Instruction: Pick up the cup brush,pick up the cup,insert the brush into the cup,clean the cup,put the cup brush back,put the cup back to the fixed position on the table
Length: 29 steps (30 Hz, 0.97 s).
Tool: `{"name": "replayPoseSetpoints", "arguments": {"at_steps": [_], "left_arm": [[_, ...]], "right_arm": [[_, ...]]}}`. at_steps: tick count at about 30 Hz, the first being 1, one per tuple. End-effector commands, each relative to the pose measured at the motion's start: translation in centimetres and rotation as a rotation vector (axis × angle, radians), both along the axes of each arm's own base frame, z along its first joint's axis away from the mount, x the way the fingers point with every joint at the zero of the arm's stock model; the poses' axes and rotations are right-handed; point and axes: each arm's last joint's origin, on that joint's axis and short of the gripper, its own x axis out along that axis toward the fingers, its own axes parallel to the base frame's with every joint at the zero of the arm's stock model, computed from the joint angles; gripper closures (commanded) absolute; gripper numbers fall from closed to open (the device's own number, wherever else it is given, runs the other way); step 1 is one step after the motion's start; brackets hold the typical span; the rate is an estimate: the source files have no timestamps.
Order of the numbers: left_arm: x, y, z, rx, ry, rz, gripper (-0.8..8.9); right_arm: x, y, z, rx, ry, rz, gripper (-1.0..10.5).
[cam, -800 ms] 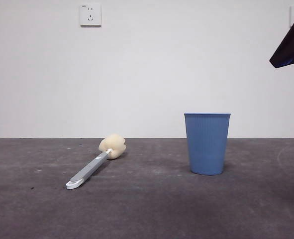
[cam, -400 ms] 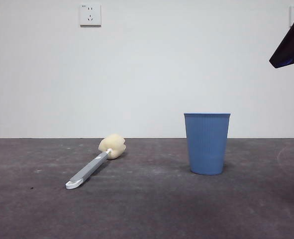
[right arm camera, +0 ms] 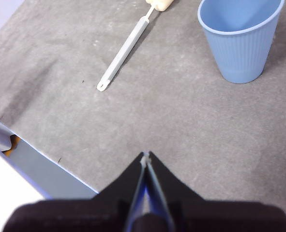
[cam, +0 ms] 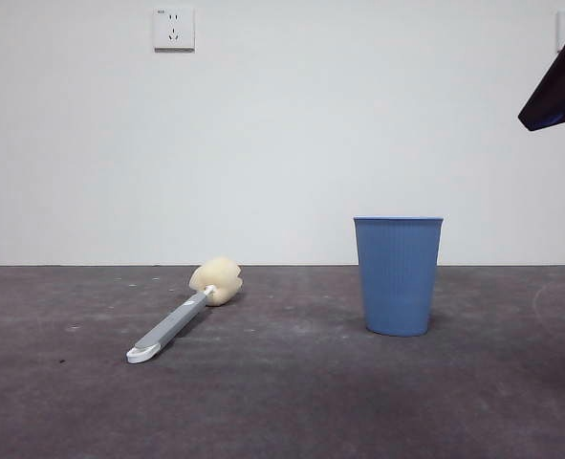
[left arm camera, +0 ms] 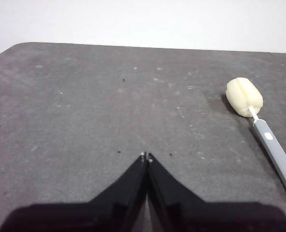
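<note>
- Blue ribbed plastic cup (cam: pixel 398 275) stands upright on the dark grey matte table (cam: pixel 282 402), at about 3 o'clock of the brush and well apart from it. Right wrist cam looks into the top of it and what shows of the inside looks empty, nothing in there afaict.
- Cup brush (cam: pixel 182 311) w/ slim grey handle, white looped tip and cream-yellow sponge head lies flat on the table. In front view the sponge points off toward 1 o'clock, looped tip toward 7.
- Left gripper (left arm camera: pixel 145 155) hangs over bare table, jaws clenched tip to tip, holding nothing. Brush is off to one side of it, not between the jaws.
- Right gripper (right arm camera: pixel 145 153) also pinched closed on nothing, up above the table w/ cup and brush both ahead of it. Prob the black tip at the top corner in front view.
- Nothing picked up yet imo, task is at the very start.
- Risks: handle lies flat and thin, so closed jaws coming down would just shove or spin it, gotta open first. Cup looks light and tapered, a clip on the rim could tip it over.
</note>
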Motion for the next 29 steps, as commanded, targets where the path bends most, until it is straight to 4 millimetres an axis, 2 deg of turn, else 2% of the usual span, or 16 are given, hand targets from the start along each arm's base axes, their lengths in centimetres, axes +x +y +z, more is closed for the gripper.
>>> {"name": "replayPoseSetpoints", "arguments": {"at_steps": [1, 6, 8, 13, 18, 22, 29], "left_arm": [[0.1, 0.0, -0.4, -0.006, 0.008, 0.004, 8.16], [0.1, 0.0, -0.4, -0.006, 0.008, 0.004, 8.16], [0.1, 0.0, -0.4, -0.006, 0.008, 0.004, 8.16], [0.1, 0.0, -0.4, -0.006, 0.008, 0.004, 8.16], [0.1, 0.0, -0.4, -0.006, 0.008, 0.004, 8.16], [0.1, 0.0, -0.4, -0.006, 0.008, 0.004, 8.16], [0.1, 0.0, -0.4, -0.006, 0.008, 0.004, 8.16]], "right_arm": [[0.0, 0.0, 0.0, 0.002, 0.001, -0.005, 9.5], [-0.1, 0.0, 0.1, 0.001, -0.01, -0.003, 9.5], [-0.3, -0.4, 0.3, -0.029, -0.074, 0.0, 9.5], [-1.1, -2.0, 1.3, -0.11, -0.259, -0.036, 9.5], [-1.8, -4.3, 1.5, -0.127, -0.375, -0.209, 9.5], [-1.8, -5.6, -0.2, -0.109, -0.48, -0.353, 9.5], [-1.6, -6.7, -4.8, -0.049, -0.631, -0.507, 9.5]]}}
